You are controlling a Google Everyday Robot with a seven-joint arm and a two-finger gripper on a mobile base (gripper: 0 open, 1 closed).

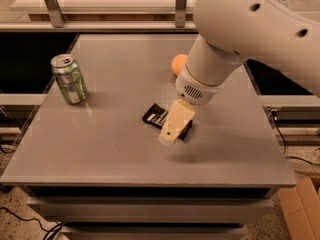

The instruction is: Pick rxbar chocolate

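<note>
The rxbar chocolate [156, 116] is a flat black wrapper with white lettering. It lies on the grey table [115, 149] near the middle. My gripper [171, 134] hangs from the big white arm that comes in from the upper right. It sits over the right half of the bar and hides that part. Only the bar's left end and a sliver on the right show.
A green drink can [69, 79] stands upright at the table's left. An orange round fruit [178, 64] sits behind the gripper, partly hidden by the arm. A cardboard box [300, 209] is on the floor at the lower right.
</note>
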